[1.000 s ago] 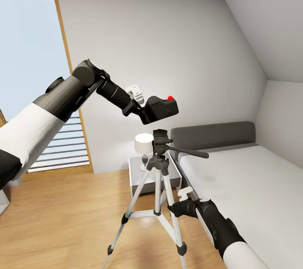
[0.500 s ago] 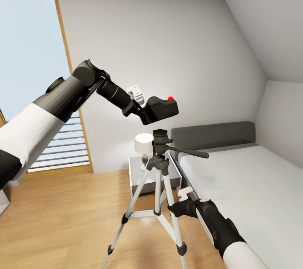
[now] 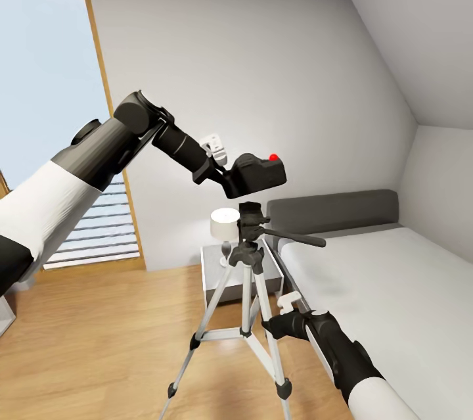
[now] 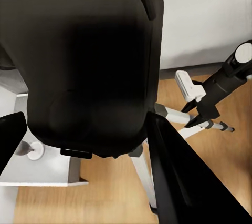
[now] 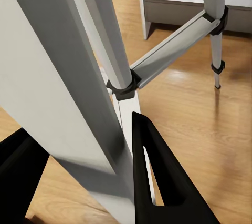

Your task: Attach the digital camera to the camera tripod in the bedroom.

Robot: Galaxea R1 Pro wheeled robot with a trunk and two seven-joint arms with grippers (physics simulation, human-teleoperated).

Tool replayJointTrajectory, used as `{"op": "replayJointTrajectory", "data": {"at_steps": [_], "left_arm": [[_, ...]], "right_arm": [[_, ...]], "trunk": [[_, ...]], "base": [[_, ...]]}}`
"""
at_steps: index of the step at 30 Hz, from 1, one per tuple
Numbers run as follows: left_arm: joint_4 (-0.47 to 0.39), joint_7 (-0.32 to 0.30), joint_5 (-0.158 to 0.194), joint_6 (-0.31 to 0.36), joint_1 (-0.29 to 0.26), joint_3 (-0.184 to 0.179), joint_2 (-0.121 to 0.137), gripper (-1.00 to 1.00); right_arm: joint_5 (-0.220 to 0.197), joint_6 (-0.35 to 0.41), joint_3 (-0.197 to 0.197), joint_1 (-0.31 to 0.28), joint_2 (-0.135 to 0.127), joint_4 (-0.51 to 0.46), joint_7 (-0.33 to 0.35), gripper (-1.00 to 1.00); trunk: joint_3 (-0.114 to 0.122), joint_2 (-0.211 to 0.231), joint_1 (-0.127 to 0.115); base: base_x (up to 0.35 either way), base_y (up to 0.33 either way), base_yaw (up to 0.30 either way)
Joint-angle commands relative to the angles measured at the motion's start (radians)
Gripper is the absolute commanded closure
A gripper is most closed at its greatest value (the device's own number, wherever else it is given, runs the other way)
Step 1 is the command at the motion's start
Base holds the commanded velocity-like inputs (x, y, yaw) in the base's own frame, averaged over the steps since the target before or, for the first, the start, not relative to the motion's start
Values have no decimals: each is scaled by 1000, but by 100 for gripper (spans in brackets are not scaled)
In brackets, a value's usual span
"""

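Bedroom: left gripper holds digital camera (above camera tripod).

Items I see beyond my work: a grey nightstand against the back wall, just beside the bed; a small white-shaded table lamp standing on it; a tall wood-framed window with white slats low down; light wood floor.

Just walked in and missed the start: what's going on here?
The left gripper holds the digital camera just above the head of the camera tripod, not yet seated. The right gripper is closed around one tripod leg, low down beside the bed.
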Motion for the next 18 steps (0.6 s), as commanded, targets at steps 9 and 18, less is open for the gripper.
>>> {"op": "replayJointTrajectory", "data": {"at_steps": [9,18], "left_arm": [[-3,-9,-8,8,-1,-1,4,100],[-3,-60,-14,9,-1,-38,18,100]], "right_arm": [[8,-13,2,0,0,57,3,100],[8,-13,2,0,0,59,3,100]], "trunk": [[-1,0,1],[-1,0,1]], "base": [[0,0,0],[0,0,0]]}}
